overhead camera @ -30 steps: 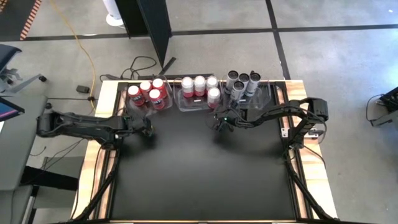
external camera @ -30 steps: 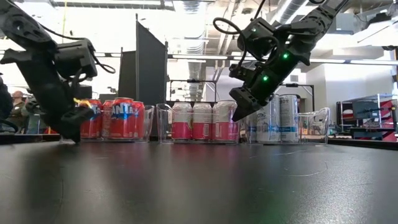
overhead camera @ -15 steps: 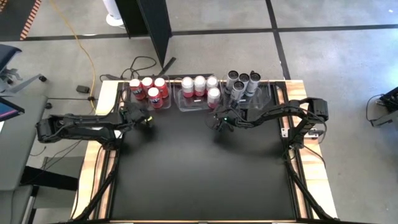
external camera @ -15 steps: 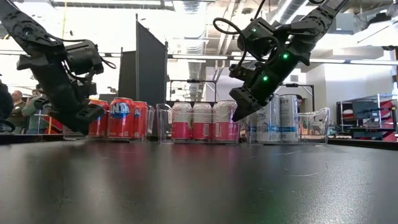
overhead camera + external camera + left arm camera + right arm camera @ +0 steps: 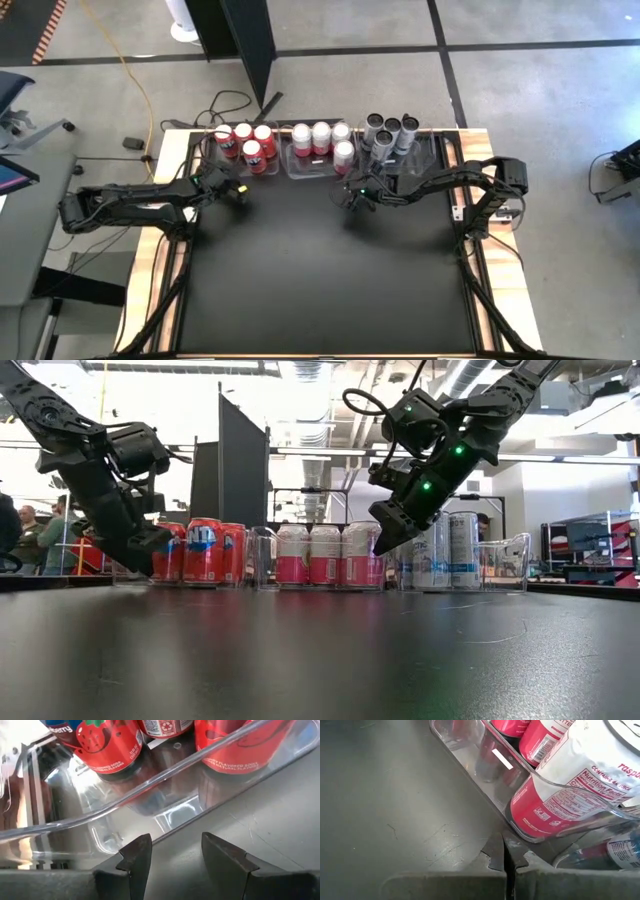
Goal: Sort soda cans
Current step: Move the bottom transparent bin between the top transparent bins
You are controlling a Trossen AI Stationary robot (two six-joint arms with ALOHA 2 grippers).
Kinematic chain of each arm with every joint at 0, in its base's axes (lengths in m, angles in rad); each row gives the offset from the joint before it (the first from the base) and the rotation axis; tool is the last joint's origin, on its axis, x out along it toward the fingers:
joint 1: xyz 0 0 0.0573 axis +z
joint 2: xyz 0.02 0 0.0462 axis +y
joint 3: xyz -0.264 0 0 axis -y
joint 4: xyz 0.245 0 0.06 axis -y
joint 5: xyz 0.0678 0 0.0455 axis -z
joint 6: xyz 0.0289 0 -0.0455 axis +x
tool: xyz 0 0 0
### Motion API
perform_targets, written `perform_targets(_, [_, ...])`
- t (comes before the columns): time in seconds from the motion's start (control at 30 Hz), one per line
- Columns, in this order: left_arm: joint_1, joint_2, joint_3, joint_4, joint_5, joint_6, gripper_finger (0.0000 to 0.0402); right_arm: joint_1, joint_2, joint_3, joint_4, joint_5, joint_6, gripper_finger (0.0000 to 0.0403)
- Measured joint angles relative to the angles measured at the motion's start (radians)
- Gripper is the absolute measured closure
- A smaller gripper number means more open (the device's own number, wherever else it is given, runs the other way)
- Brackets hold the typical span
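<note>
Four red cans (image 5: 244, 142), four pink-and-white cans (image 5: 322, 139), four silver cans (image 5: 389, 133); left tool (image 5: 238, 191) apart, right tool (image 5: 354, 196) together.

The whole near stretch of the counter (image 5: 320, 280) lies open for passage. Along the far edge three bins (image 5: 318, 166) packed with cans (image 5: 322, 138) form a wall, and both arms reach in there, the left end effector (image 5: 236, 192) just before the red cans (image 5: 247, 142).

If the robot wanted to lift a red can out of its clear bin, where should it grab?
Probably around the upper body, coming from straight above. The red cans stand upright and packed together in the clear bin, whose walls block the sides; only the tops are free.
</note>
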Motion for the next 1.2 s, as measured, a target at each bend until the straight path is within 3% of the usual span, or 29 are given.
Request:
perform_targets(0.1, [0.0, 0.0, 0.0, 0.006, 0.004, 0.007, 0.0233, 0.003, 0.0, 0.0, 0.004, -0.004, -0.004, 0.0403])
perform_targets(0.4, [-0.027, -0.002, 0.007, -0.021, 0.046, -0.039, 0.0233, 0.052, 0.0, 0.0, 0.106, -0.182, -0.184, 0.0403])
perform_targets(0.6, [-0.07, -0.003, 0.008, -0.009, 0.052, -0.044, 0.0233, 0.015, 0.0, 0.0, 0.245, -0.189, -0.303, 0.0403])
perform_targets(0.83, [-0.139, -0.007, 0.041, -0.012, 0.054, -0.011, 0.0233, -0.037, 0.0, 0.014, 0.232, -0.239, -0.312, 0.0403])
perform_targets(0.93, [-0.185, -0.009, 0.05, 0.061, 0.061, 0.032, 0.0233, -0.042, 0.0, 0.014, 0.209, -0.241, -0.312, 0.0403])
perform_targets(1.2, [-0.25, 0.024, 0.051, 0.37, 0.341, 0.184, 0.0233, -0.056, 0.0, 0.014, 0.197, -0.241, -0.312, 0.0403])
